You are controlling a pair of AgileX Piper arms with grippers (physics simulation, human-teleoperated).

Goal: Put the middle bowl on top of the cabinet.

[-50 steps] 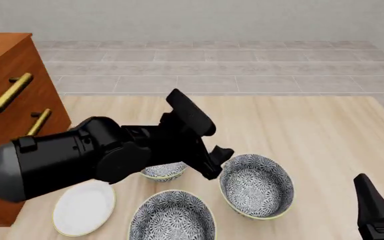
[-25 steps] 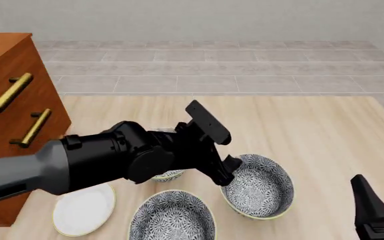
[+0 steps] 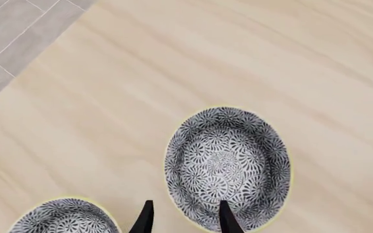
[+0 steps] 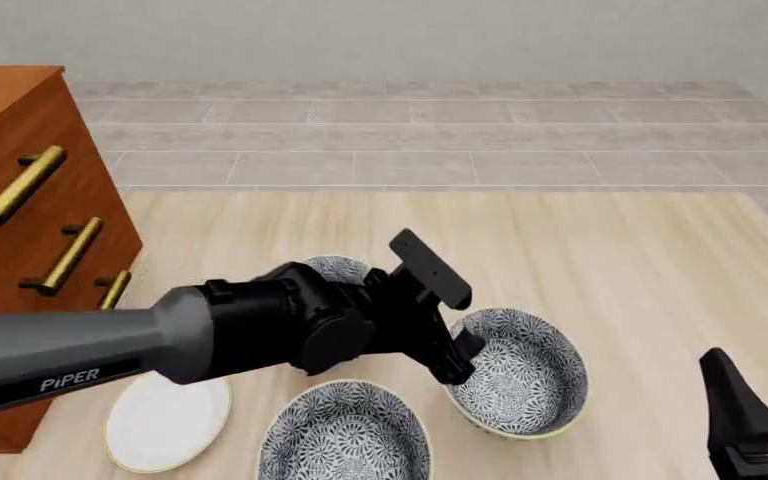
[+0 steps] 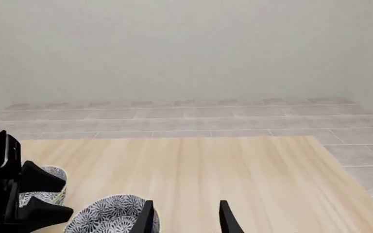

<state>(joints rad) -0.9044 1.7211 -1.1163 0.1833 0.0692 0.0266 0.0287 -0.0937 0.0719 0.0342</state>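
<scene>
Far left stands the cabinet [image 4: 17,250]. The white plate [image 4: 168,418] and near bowl [image 4: 344,436] sit low. The left gripper [image 3: 183,222] hangs jaws parted, straddling the near rim of the middle bowl [image 4: 518,371] on the table. The right gripper [image 5: 184,218] idles, jaws apart.

A bare simulated room is showing: blank pale wall [image 5: 173,48], grey tiled floor [image 4: 424,130], a wooden table [image 4: 624,260], a cabinet [image 4: 11,200] standing at the table's left edge.
</scene>
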